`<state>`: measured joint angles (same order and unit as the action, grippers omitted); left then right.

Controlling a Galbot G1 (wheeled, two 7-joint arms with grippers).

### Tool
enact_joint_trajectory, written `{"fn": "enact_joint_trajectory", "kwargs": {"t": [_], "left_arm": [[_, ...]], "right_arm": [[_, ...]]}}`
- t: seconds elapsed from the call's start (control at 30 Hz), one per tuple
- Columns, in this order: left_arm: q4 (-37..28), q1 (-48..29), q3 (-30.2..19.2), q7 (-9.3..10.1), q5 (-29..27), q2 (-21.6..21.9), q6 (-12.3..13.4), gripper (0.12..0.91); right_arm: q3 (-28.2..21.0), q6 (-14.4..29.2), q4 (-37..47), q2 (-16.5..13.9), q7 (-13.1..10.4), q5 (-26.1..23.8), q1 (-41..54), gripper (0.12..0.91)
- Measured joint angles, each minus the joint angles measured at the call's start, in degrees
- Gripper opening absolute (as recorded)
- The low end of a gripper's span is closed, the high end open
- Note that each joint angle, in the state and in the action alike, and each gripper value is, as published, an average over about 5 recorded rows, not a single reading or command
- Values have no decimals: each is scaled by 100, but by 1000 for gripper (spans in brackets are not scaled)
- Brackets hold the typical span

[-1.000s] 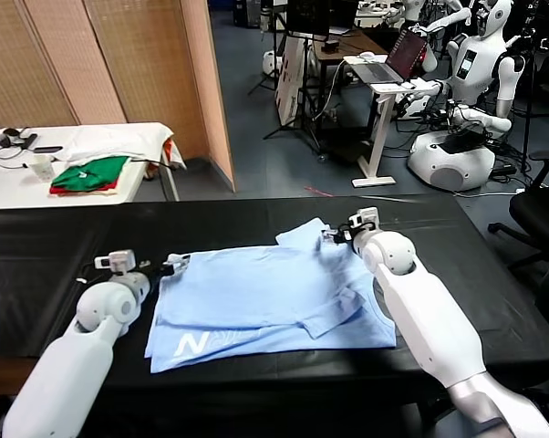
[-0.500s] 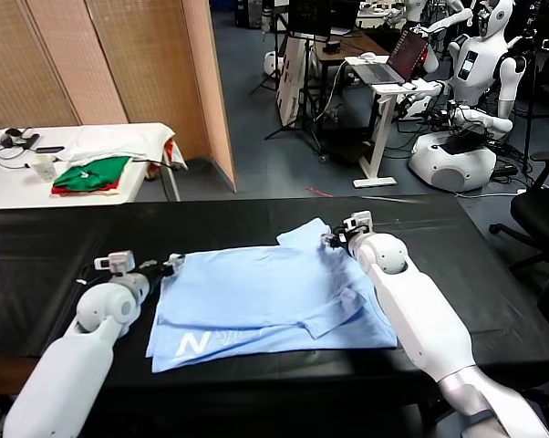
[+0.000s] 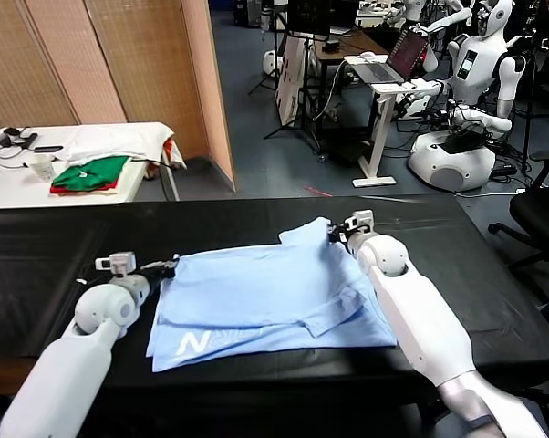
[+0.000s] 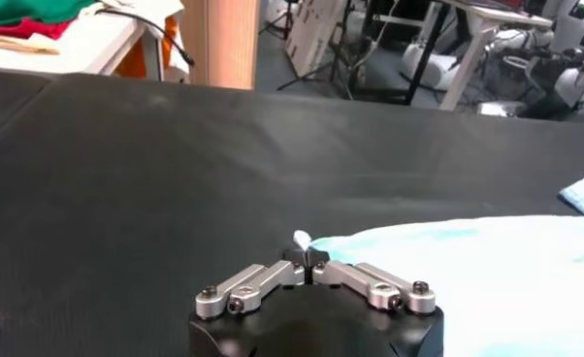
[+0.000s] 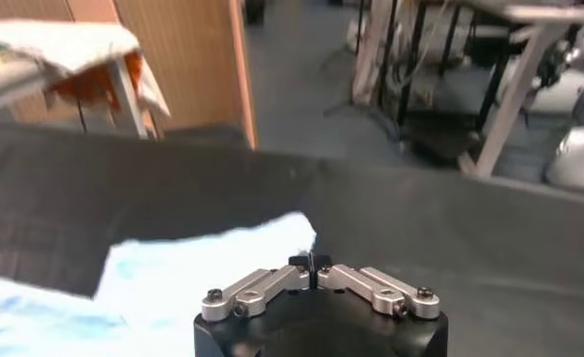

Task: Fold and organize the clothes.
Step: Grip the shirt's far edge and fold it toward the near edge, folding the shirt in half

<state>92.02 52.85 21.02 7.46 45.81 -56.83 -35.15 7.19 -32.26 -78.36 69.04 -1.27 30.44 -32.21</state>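
Left gripper (image 3: 168, 267), left of centre frame, is fully closed, pinching the far-left corner of the light-blue shirt (image 3: 265, 297). The shirt lies partly folded at centre frame on the black table (image 3: 37, 265), white "N" print (image 3: 191, 343) lower left. Right gripper (image 3: 333, 233), upper right of centre, is clamped on the shirt's far sleeve edge

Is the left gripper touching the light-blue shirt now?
Touching. In the left wrist view, the left gripper is shut on the corner edge of the light-blue shirt, with a bit of fabric poking out between its fingertips.
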Motion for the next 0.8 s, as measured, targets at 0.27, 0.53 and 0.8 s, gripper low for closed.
{"fn": "enact_joint_trajectory", "kwargs": {"t": [0.27, 0.53, 0.8], "left_arm": [[469, 324, 256, 4, 9, 158, 67, 148], [1302, 1024, 683, -53, -96, 231, 70, 148], [2185, 1894, 962, -117, -611, 180, -14, 148]], "right_arm": [[284, -91, -948, -381, 49, 48, -597, 143], [636, -557, -2023, -741, -59, -147, -1522, 143], [965, -919, -2942, -983, -120, -261, -2463, 143]]}}
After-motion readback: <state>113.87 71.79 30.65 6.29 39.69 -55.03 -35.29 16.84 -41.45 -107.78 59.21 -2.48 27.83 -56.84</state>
